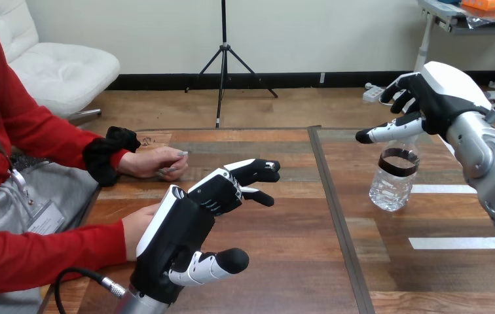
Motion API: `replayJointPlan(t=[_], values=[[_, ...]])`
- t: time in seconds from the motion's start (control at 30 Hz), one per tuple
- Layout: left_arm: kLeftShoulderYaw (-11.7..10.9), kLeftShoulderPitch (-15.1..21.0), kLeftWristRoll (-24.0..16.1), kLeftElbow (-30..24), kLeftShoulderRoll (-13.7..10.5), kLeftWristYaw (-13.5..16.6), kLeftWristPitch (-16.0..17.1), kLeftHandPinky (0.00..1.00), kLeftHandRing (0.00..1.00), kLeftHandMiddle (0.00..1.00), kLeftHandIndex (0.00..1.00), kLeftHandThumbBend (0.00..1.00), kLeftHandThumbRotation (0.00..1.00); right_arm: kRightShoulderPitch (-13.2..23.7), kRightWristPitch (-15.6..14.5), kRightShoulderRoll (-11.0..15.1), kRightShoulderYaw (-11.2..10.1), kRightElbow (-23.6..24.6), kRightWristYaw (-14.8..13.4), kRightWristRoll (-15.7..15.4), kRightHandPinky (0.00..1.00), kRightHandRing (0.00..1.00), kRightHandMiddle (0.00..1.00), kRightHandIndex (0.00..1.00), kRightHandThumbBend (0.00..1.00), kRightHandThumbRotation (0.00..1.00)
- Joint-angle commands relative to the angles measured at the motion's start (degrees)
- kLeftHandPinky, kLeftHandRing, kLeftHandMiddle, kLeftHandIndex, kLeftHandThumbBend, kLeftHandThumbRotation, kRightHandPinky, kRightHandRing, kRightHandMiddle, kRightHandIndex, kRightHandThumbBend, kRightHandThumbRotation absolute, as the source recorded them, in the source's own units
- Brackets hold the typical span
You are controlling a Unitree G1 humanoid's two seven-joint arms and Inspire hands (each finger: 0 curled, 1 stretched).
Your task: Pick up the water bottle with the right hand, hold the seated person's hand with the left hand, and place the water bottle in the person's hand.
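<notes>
A: Water bottle gets logged in its turn. Start at the left edge.

B: Left edge of the table: the person's far hand rests on the wood, toward the far-left corner. The person's near hand lies closer to the near edge, partly hidden behind the robot's left hand.

A: Left hand's state?

B: Released. Its fingers are stretched loosely toward the right, thumb low, grasping nothing. It is right beside the person's near hand; cannot tell if they touch.

A: Middle?

B: A dark seam runs from the far edge to the near edge. Bare wood on both sides of it.

A: Now the bottle.

B: Upright on the right half, nearer the far edge. Clear, with a dark band round its upper part. One white tape strip lies just beside it.

A: Right hand?

B: The right hand hangs over the bottle's top, fingers loosely bent and not closed on it. One digit crosses in front of the neck; contact unclear.
</notes>
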State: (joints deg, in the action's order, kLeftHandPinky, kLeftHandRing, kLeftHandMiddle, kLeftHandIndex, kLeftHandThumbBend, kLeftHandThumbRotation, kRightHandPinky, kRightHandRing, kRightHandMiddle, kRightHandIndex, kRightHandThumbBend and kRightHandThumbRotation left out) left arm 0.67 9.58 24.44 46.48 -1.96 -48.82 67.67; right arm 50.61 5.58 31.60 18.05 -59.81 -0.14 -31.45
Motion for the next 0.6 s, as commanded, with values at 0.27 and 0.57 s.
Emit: replayJointPlan(t=[0.27, 0.57], values=[[-1.0, 3.9, 0.0, -1.0, -0.1, 0.2, -0.4, 0.66, 0.79, 0.82, 0.77, 0.89, 0.66, -0.5, -2.5, 3.7, -2.9, 9.0, 0.8, 1.0, 0.61, 0.71, 0.76, 0.79, 0.97, 0.71], [-1.3, 4.4, -0.3, -0.3, 0.0, 0.2, 0.6, 0.65, 0.79, 0.82, 0.77, 0.88, 0.65, -2.8, -4.1, 4.6, -5.2, 14.1, 0.8, 2.2, 0.60, 0.68, 0.73, 0.78, 0.95, 0.78]])
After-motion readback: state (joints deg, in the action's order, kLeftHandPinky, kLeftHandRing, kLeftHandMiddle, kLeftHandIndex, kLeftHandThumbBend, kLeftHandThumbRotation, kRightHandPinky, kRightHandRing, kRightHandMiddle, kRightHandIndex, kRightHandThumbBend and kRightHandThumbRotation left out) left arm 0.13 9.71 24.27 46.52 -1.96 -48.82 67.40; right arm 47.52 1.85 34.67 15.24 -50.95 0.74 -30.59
